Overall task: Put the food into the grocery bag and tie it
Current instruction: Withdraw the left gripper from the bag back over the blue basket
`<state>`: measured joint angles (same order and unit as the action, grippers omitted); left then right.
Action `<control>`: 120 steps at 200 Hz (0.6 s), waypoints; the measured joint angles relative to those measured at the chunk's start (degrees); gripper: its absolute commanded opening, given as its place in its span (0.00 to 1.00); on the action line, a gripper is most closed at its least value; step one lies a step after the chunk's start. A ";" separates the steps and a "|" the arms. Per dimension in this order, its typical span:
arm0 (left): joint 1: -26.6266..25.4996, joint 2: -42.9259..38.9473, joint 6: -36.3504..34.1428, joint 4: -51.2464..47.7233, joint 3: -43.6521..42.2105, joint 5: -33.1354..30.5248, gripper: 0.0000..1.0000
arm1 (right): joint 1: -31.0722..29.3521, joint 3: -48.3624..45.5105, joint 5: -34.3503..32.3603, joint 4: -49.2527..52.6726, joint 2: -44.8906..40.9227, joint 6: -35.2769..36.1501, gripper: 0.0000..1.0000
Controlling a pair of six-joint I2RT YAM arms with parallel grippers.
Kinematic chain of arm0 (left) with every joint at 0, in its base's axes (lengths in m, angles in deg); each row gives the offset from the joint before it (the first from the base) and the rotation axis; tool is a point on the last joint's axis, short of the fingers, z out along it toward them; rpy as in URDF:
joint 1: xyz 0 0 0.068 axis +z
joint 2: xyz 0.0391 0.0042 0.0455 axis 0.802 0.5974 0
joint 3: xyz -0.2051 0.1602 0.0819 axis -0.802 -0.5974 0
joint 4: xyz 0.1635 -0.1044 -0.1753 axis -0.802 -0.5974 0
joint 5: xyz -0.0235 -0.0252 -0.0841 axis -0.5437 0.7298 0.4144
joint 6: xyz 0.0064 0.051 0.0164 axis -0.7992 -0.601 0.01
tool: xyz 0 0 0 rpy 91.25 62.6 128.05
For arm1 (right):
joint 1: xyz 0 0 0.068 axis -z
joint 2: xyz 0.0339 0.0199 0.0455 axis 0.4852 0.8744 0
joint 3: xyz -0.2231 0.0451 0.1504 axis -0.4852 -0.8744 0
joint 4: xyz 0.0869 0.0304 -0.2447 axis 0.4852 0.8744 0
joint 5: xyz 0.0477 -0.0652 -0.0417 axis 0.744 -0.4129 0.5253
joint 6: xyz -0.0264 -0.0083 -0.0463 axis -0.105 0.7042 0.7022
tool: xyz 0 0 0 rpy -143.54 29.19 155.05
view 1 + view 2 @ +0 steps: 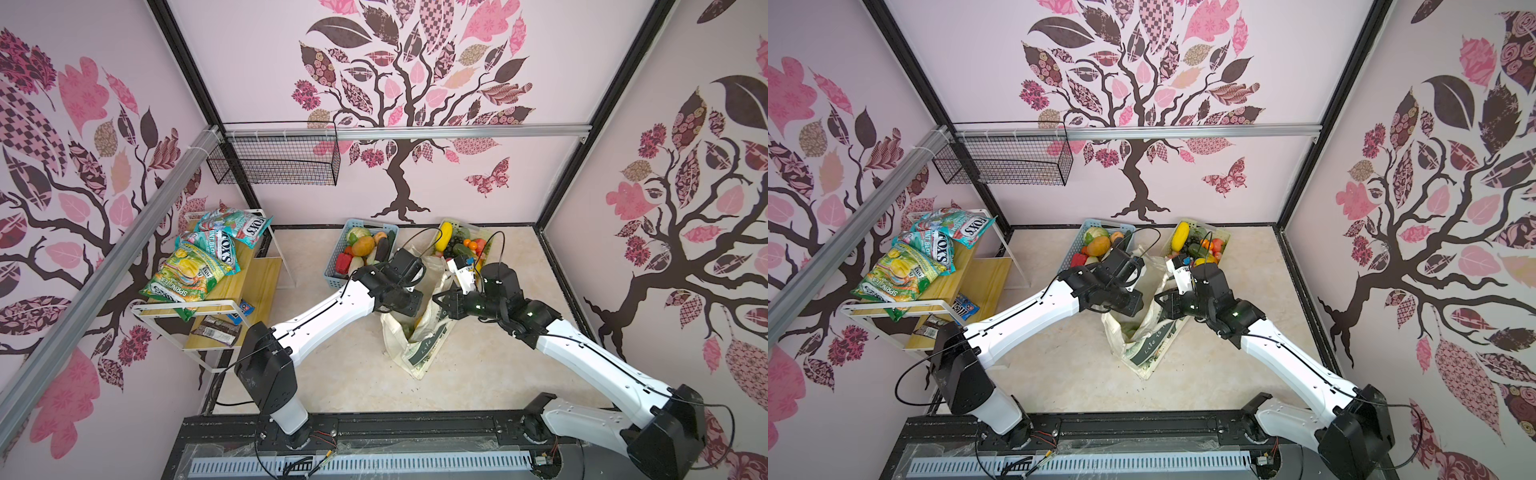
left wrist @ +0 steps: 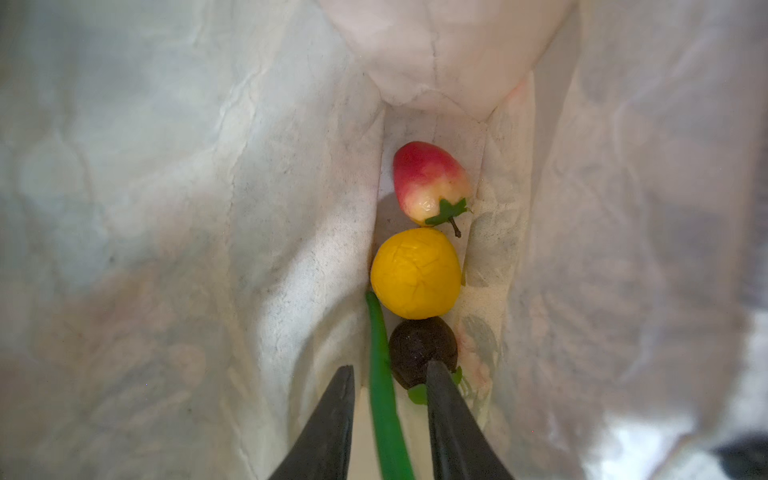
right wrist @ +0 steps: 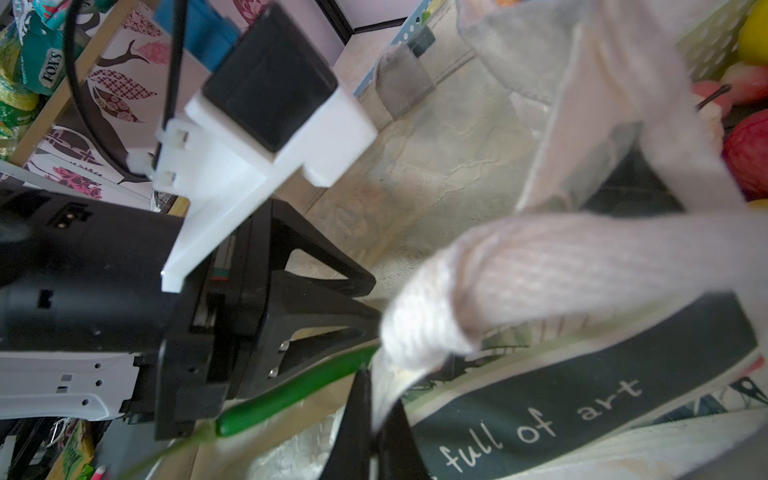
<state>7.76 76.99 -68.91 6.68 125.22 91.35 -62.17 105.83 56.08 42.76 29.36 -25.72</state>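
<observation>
The bag (image 1: 422, 351) stands open on the worktop (image 1: 332, 374). At its bottom lie a red fruit (image 2: 428, 183), a yellow fruit (image 2: 415, 272) and a dark fruit (image 2: 419, 349). The left gripper (image 2: 390, 370) is inside the bag, jaws apart, a green stalk (image 2: 378, 332) between them. The right gripper (image 3: 376, 399) has its jaws closed on the bag's rim. A blue basket (image 1: 330, 272) sits just behind the bag.

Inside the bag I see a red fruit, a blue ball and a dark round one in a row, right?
No: the ball is yellow, not blue. The left wrist view shows it between the red fruit and the dark round one inside the bag.
</observation>
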 measured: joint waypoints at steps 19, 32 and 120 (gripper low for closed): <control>0.02 0.68 0.35 -0.24 1.57 -0.02 0.46 | 0.00 -1.01 -0.04 -0.24 -0.85 -0.02 0.06; 0.17 0.68 0.70 -0.33 2.27 -0.02 0.50 | -0.07 -1.36 -0.46 -0.04 -1.70 -0.04 0.06; 9.20 -9.73 1.86 -0.28 4.02 -2.01 0.58 | -0.13 -2.05 -2.58 0.35 -2.82 -1.29 0.06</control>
<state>16.96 67.27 -67.06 6.40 129.25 89.33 -62.31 103.78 53.51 43.11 26.55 -27.01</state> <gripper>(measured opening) 0.579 0.059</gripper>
